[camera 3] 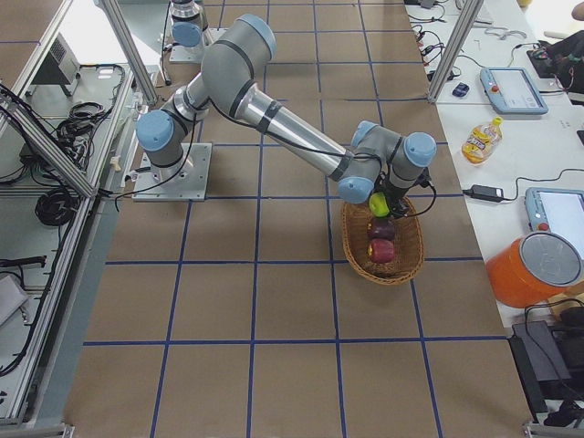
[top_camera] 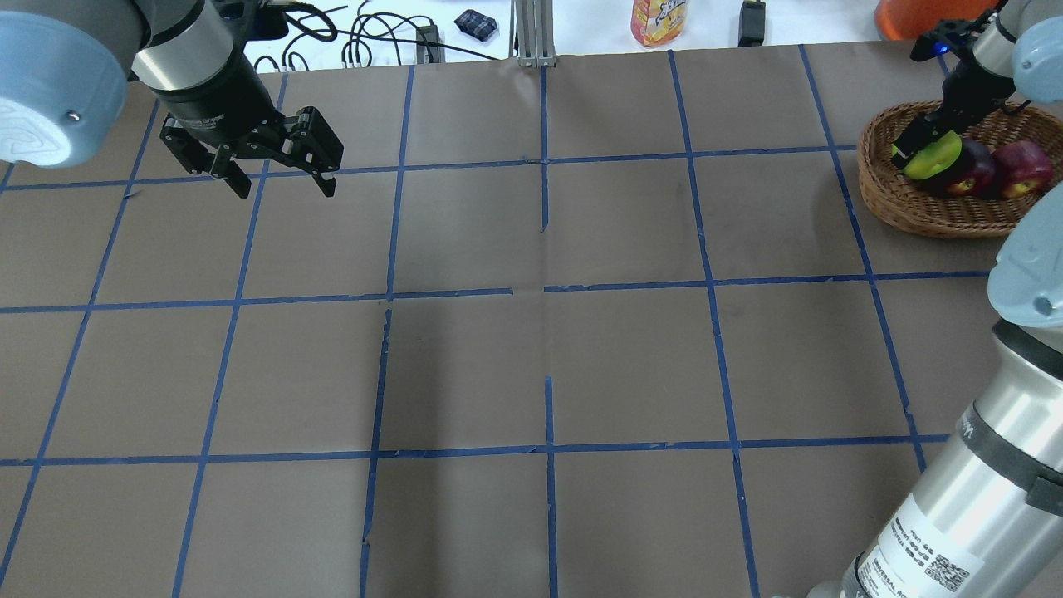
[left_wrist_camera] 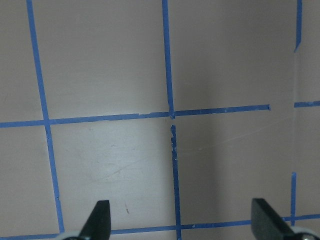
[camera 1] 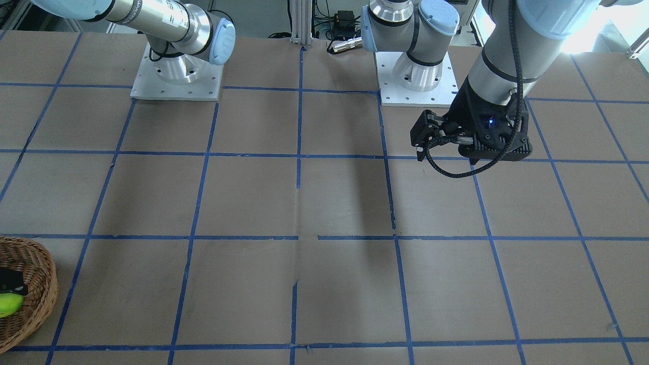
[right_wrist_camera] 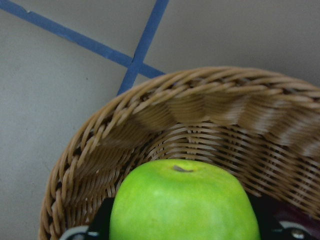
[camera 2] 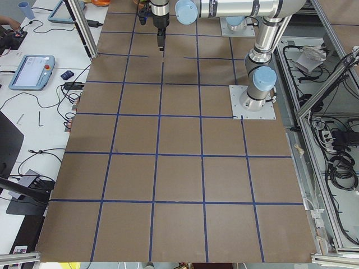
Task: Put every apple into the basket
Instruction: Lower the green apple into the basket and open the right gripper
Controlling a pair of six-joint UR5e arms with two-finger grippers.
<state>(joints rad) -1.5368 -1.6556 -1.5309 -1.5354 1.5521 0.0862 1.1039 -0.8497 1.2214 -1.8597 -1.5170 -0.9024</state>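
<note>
At the basket point(top_camera: 922, 214), right claw point(top_camera: 922, 148) grips green apple point(right_wrist_camera: 182, 200); left claw point(top_camera: 285, 189) gapes.

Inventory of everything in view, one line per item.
green apple: 1, lime green, held over the basket's inside
maroon apple: 1, dark maroon, in the basket
red apple: 1, red with a yellow patch, in the basket beside the maroon one
basket: 1, light brown wicker, on the table by the right arm
table: 1, brown with a blue tape grid
bottle: 1, yellow-orange, on the bench beyond the table
orange container: 1, grey lid, same bench
left gripper: open, empty, above the table
right gripper: shut on the green apple
</note>
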